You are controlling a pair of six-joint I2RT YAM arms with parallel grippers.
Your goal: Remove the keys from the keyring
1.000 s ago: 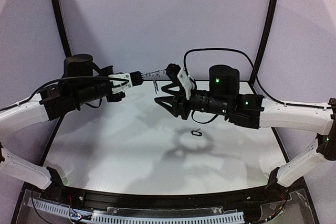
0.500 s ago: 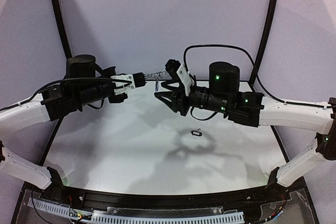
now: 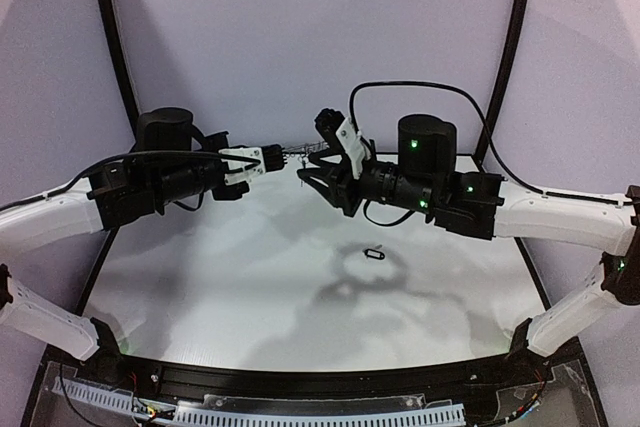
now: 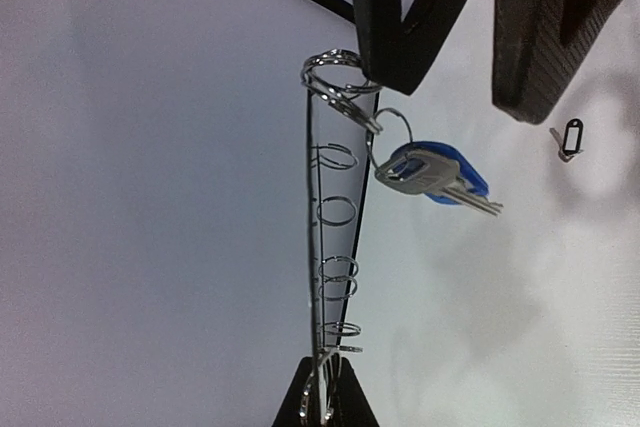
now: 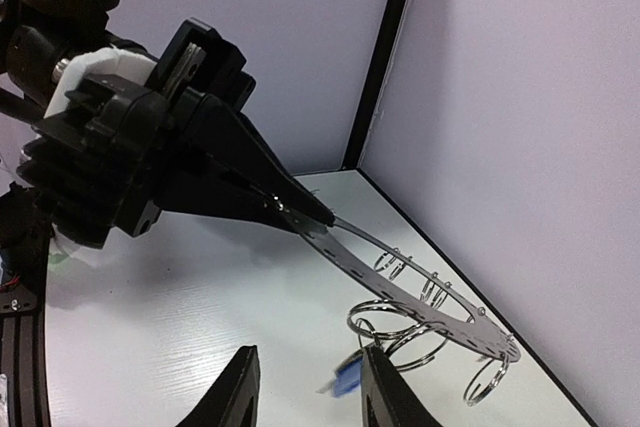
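From my station the biggest thing in view is the white surface (image 3: 250,277), with both arms raised above its far half and reaching toward each other. The left arm (image 3: 60,217) comes in from the left and the right arm (image 3: 560,217) from the right, their tips nearly meeting in mid-air near the back wall. The left jaws are clenched on the rim of the keyring (image 5: 400,282) and hold it off the surface, so it sticks out toward the right arm like a flat dark blade. My left wrist camera sees it edge-on, with thin wire loops (image 4: 338,212) strung along its length. The right jaws stand parted at the keyring's far end. One finger (image 4: 385,27) rests against the cluster of loops there and the other is off to the side, and I see nothing pinched between them. The blue-headed key (image 4: 435,175) hangs from a loop at that far end, just beside the right fingertips; the right wrist view shows it as a blue blur between the two fingers. The black-framed key (image 3: 374,254) tag lies by itself on the surface, below the right arm and well apart from the ring.
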